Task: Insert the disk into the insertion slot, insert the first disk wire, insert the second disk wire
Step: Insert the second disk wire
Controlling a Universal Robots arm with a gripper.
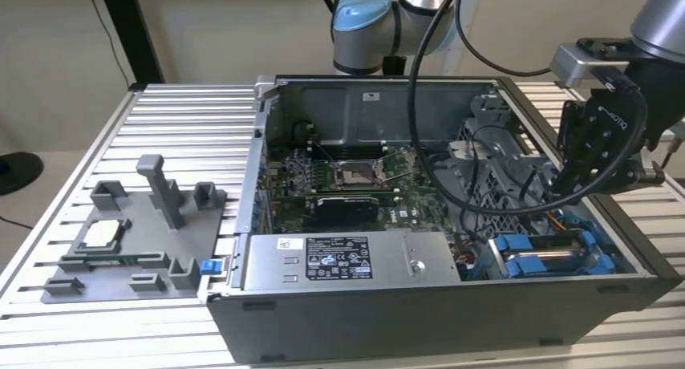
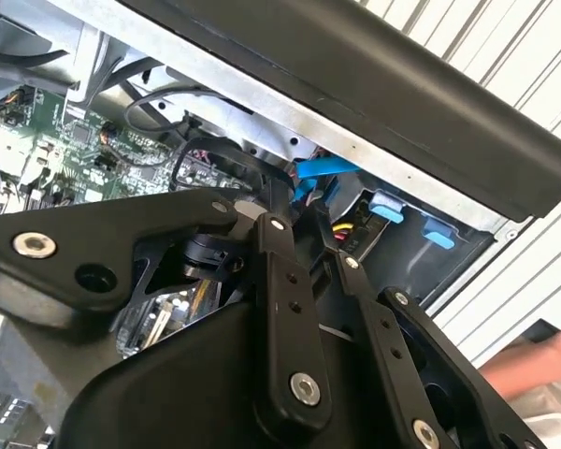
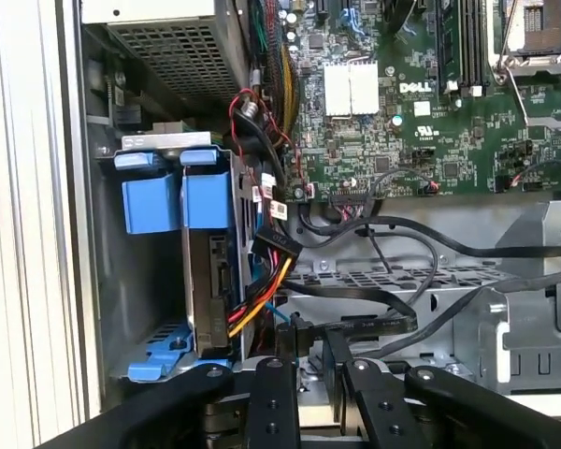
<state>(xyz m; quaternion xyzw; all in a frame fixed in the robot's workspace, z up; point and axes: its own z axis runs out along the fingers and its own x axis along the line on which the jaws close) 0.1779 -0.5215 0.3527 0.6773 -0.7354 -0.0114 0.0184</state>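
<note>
The disk [image 1: 551, 262] lies in its blue carrier inside the insertion slot [image 1: 509, 245] at the case's corner on the exterior view's right. The first wrist view shows the disk [image 3: 208, 271] edge-on between the slot's blue tabs [image 3: 154, 201]. A black plug with yellow, orange and red wires [image 3: 273, 251] sits against the disk's end. A thin blue wire [image 3: 273, 312] runs from there toward my gripper [image 3: 309, 339]. In the second wrist view a black cable leaves my gripper [image 2: 285, 201]. My gripper [image 1: 573, 184] hangs just above the slot.
A grey labelled power-supply box [image 1: 342, 261] fills the case front beside the slot. The green motherboard [image 1: 354, 180] lies behind it. Loose black cables [image 3: 402, 234] cross the drive cage near my fingers. A grey fixture [image 1: 128, 241] stands on the ribbed table [image 1: 182, 120].
</note>
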